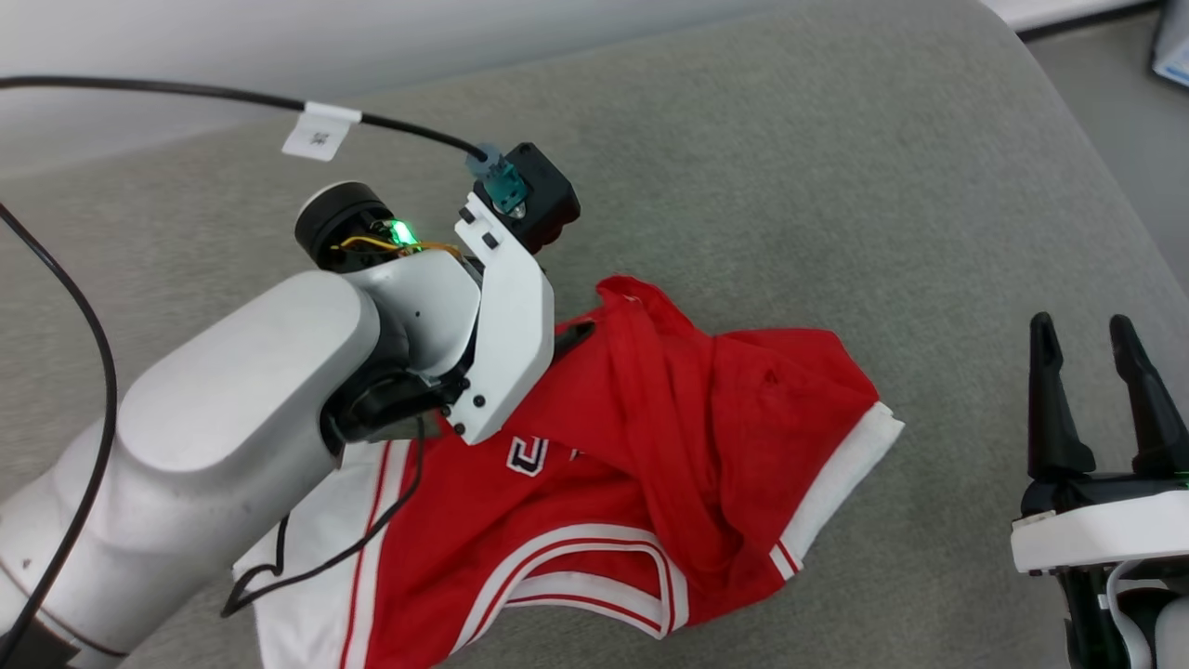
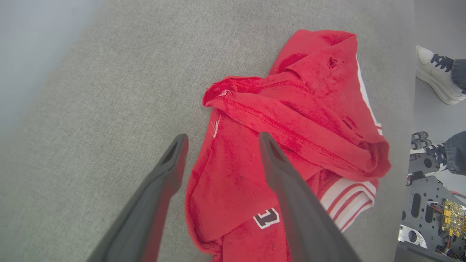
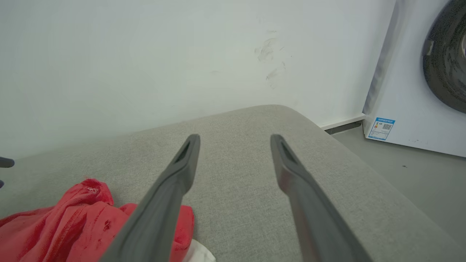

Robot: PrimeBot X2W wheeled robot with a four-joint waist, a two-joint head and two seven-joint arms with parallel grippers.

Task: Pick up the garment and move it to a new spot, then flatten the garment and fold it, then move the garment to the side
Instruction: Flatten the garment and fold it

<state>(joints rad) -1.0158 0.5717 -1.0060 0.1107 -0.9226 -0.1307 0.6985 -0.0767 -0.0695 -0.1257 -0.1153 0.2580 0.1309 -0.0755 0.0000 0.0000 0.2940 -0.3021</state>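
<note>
Crumpled red garment on grey cushion; left arm over it; right jaws apart, clear of garment.

Bright, even light; soft shadows.

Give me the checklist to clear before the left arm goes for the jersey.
1. Left gripper open: ok, its fingers stand apart above a rumpled fold of the garment.
2. Right gripper open and empty: ok, it sits over bare grey cushion, beside the garment.
3. Garment flat: not ok, it is bunched and doubled over itself.
4. Free cushion around it: ok.
5. Black cable off the cloth: not ok, it loops across the white part.
6. Person's shoes out of reach: cannot tell.
</note>
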